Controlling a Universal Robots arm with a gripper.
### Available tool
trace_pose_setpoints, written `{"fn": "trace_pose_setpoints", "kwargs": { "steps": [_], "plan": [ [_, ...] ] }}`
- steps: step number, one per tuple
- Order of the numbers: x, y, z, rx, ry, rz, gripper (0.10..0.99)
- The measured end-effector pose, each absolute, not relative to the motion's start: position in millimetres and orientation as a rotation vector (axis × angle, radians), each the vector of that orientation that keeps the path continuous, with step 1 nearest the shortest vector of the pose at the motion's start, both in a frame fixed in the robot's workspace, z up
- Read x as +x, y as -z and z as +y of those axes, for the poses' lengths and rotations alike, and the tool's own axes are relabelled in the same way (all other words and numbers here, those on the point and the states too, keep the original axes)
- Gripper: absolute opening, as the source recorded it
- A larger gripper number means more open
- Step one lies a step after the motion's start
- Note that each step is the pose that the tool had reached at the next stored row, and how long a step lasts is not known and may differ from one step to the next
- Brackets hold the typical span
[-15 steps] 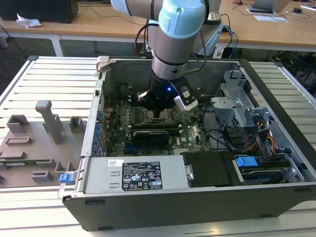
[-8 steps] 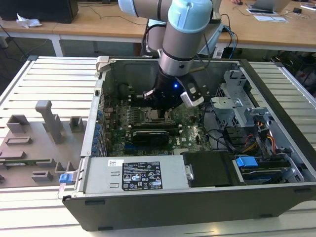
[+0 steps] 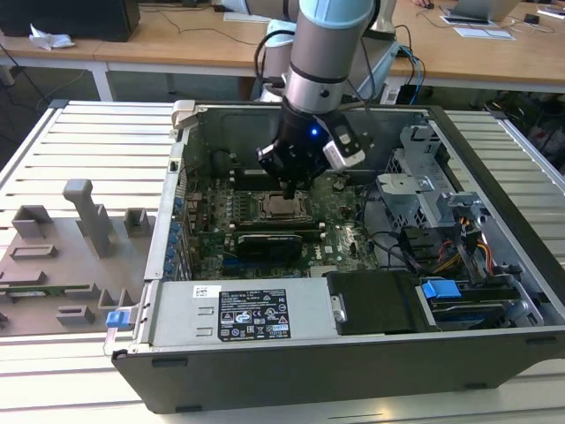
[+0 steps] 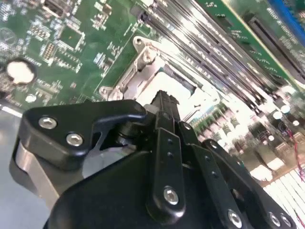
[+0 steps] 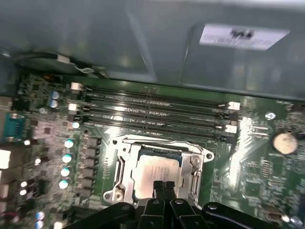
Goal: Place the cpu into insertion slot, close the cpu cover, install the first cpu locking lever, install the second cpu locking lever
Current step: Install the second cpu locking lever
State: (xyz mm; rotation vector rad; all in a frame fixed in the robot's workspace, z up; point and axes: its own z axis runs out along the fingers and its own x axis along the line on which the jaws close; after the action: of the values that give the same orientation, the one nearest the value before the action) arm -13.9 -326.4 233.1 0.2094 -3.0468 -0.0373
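The gripper (image 3: 289, 187), fingers pressed together and holding nothing, hangs just above the cpu (image 5: 156, 171), which lies under the closed cpu cover (image 5: 125, 164). The computer case (image 3: 353, 371) rests on a slatted white table (image 3: 88, 141); wooden desks (image 3: 168, 40) stand at twelve o'clock in the exterior view.

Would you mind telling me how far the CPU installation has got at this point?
The cpu already sits in the insertion slot, and the cpu cover appears to lie closed around it. The gripper hangs just over the chip's edge, holding nothing. Whether either locking lever is latched cannot be told.

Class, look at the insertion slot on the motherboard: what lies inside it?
The cpu lies inside the insertion slot, framed by the cpu cover. The gripper hides its near edge; the contacts beneath are covered.
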Motion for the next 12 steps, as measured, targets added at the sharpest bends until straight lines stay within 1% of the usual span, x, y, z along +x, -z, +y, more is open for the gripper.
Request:
{"fn": "trace_pose_setpoints", "kwargs": {
  "steps": [5, 12],
  "plan": [
    [-14, -260, -326, 0.209, 0.037, -3.047, 0.106],
    [-14, -264, -326, 0.209, 0.037, -3.047, 0.106]
  ]
}}
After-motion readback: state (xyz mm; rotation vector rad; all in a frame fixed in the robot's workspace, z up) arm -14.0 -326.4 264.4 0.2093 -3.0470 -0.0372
